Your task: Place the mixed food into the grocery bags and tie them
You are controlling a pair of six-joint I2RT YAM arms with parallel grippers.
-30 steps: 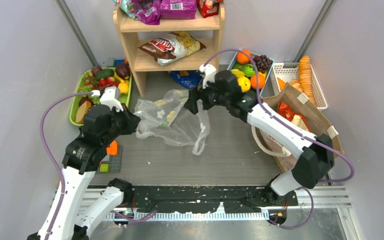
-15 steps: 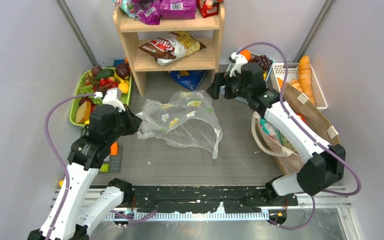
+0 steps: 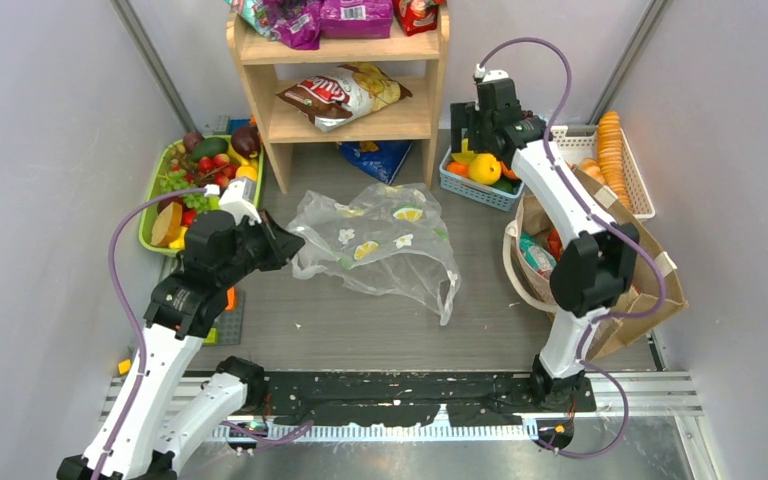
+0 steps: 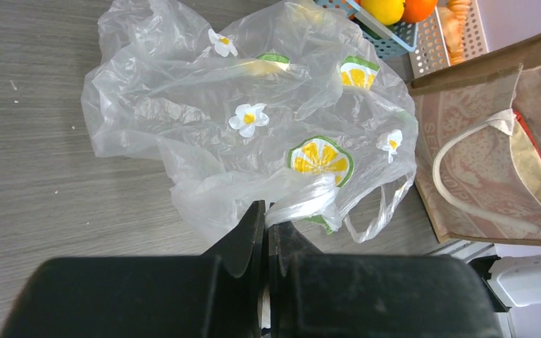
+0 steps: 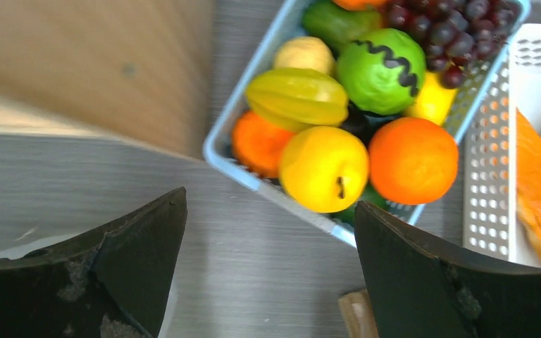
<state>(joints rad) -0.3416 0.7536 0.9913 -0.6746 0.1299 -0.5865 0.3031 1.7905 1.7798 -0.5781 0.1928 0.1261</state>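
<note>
Grey wood-grain tabletop [image 3: 380, 330], walled in on both sides. At its right edge, the tan burlap tote [image 4: 479, 105]: mouth gaping, white loop handle [image 4: 437, 165] draped over the front, glossy snack packets [image 3: 535, 255] showing inside.

Mid-tabletop, the clear plastic bag [image 3: 380, 245]: thin, crinkled, slumped in a loose heap, printed with white daisies and lemon slices (the slices green-rimmed), one loop handle lying on the side toward the tote. Pinched at its near-left corner by the left end effector [image 4: 268, 218], fingers clamped tight together on a twisted wisp of the film.

Behind the tote, just beside the foot of the wooden shelf [image 3: 345, 125], a blue basket [image 3: 470, 190] heaped with fruit. Poised over its near edge, the right end effector [image 5: 269, 211], spread wide and gripping nothing.

Framed between those fingers in the wrist view: a yellow lemon-like fruit [image 5: 324, 169] touching an orange [image 5: 413, 160]. Further in, a starfruit [image 5: 297, 96], a green round fruit [image 5: 382, 70], dark grapes [image 5: 444, 24].
</note>
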